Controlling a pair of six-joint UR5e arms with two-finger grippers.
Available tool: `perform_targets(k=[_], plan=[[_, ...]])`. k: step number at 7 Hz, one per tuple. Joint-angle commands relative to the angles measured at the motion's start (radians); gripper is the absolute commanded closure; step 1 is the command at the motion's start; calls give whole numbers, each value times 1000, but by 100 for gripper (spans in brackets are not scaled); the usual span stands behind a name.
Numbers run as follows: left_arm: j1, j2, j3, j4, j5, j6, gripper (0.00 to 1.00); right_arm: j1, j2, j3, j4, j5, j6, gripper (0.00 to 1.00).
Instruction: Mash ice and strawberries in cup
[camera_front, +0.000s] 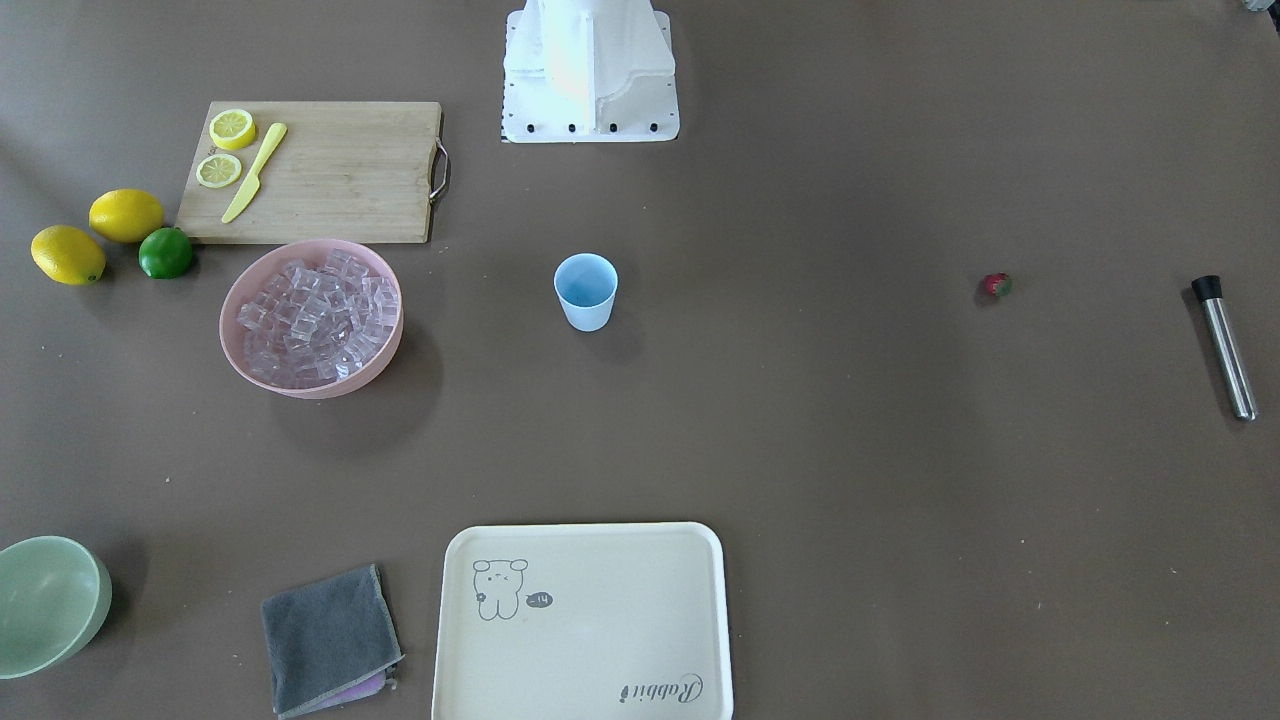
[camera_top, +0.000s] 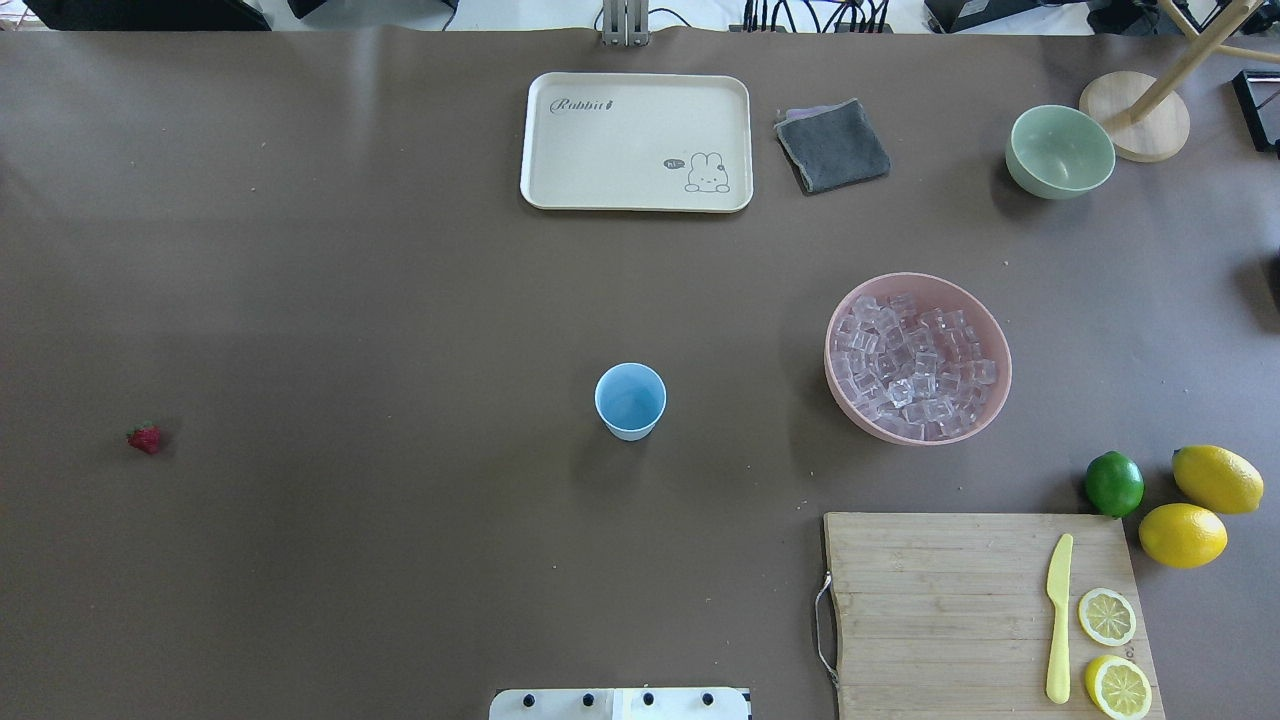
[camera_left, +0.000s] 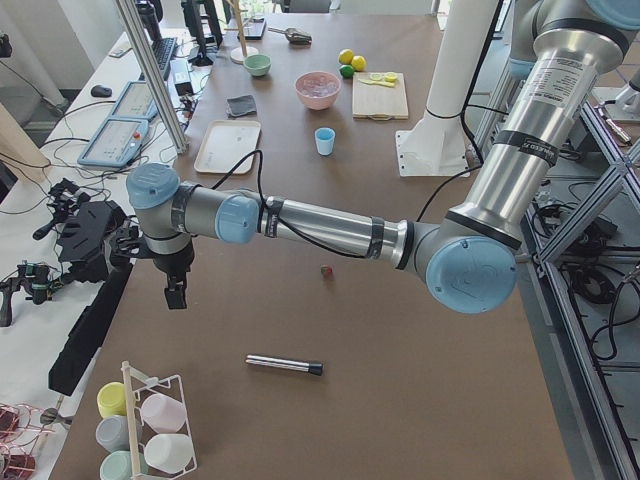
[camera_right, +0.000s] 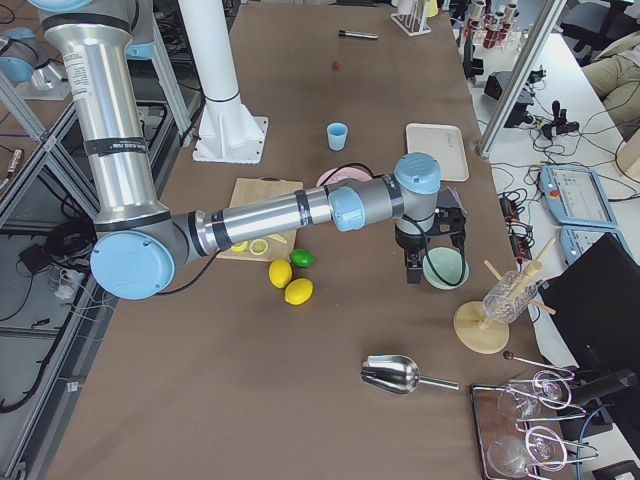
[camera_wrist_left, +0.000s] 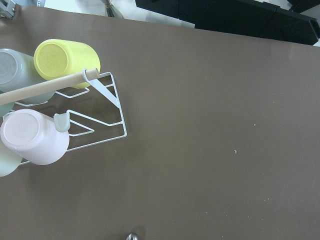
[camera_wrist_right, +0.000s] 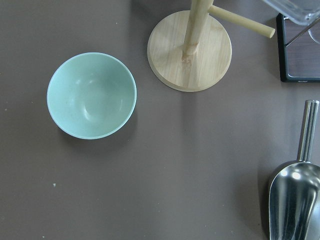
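Nothing's started yet, I'd say. The cup sits empty mid-worktop, the ice is heaped in the pink bowl nearby, and the strawberry is well apart on the other side. The left pincer and right pincer hang at opposite ends, and I can't tell if they're open or closed. Next move is probably getting ice or the berry into the cup.

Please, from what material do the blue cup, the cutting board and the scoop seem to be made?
The cup: probably plastic; matte light blue, with a thin even wall and no strong glare.
The cutting board: wood or bamboo; pale joined strips with visible grain, unvarnished by the look of it.
The scoop: polished metal, likely steel; a silver surface with mirror-like reflections.
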Motion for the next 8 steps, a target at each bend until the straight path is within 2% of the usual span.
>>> perform_targets(k=[1, 8], plan=[[4, -1, 3, -3, -2, 0, 2, 0, 3, -1, 1, -2, 0, 0], [13, -9, -6, -11, -2, -2, 2, 8, 2, 1, 1, -16, 5, 0]])
